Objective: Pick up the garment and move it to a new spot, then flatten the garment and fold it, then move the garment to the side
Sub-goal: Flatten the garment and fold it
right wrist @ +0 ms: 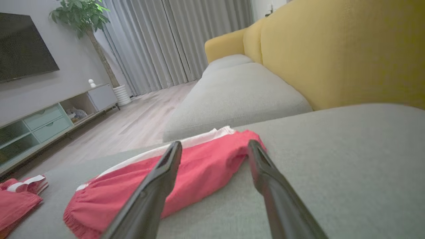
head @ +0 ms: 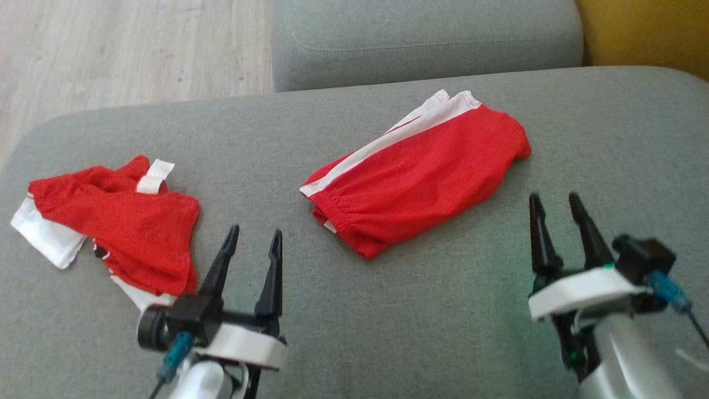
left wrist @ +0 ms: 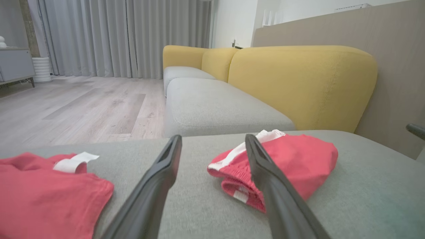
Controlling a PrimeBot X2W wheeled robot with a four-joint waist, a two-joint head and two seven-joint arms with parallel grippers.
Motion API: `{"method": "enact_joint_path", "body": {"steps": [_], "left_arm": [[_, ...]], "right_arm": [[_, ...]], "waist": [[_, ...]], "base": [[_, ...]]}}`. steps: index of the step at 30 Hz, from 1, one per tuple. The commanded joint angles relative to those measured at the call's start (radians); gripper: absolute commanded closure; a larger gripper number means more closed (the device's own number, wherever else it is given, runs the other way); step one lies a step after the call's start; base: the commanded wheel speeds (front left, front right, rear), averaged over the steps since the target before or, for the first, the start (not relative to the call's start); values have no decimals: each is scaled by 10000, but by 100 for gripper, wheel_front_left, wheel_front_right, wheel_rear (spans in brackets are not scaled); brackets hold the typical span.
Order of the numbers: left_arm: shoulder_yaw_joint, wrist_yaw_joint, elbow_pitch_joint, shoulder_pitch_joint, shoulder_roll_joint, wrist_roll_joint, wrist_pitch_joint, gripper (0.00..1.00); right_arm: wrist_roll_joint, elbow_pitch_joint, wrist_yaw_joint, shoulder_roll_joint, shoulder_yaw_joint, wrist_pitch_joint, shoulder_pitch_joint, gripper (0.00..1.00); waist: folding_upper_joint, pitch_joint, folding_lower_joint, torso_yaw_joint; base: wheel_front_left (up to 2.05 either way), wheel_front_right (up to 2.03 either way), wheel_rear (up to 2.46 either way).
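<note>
Folded red shorts [head: 421, 177], crumpled garment [head: 122, 227] (left side)

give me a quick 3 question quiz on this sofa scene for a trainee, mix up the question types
1. True or false: the left gripper is shut on the crumpled garment.
2. The folded red shorts lie on: A the wooden floor, B the grey cushion, C the yellow backrest.
3. Fill in: the stripe along the folded red shorts is ____.
Key: 1 false, its jaws stand open and empty. 2 B. 3 white.
</note>
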Motion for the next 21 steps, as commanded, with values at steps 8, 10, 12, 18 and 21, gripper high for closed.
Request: {"method": "enact_joint_path", "body": {"steps": [8, 10, 12, 18, 21], "left_arm": [[792, -380, -233, -35, -357, 468, -51, 0], [855, -481, -283, -187, -418, 583, -51, 0], [897, -593, -327, -365, -470, 695, -51, 0], [989, -896, -540, -938, -646, 973, -51, 0], [929, -1012, -536, -1146, -735, 1049, -51, 0]], "right_arm": [[-580, -1818, -7, 315, -260, 693, 462, 0], [-664, -2120, -7, 327, -295, 968, 299, 0], [-727, -2300, -7, 333, -422, 1315, 11, 0], [-773, -1956, -7, 241, -1182, 2898, -1791, 0], [-972, -1499, -7, 88, -1680, 3345, -2561, 0]], "waist": [[-1, 229, 3, 158], [-1, 496, 3, 265], [-1, 788, 3, 394], [-1, 1898, 3, 809], [-1, 2230, 3, 995]], "base": [[0, 0, 0], [0, 0, 0], [0, 0, 0], [0, 0, 0], [0, 0, 0]]}}
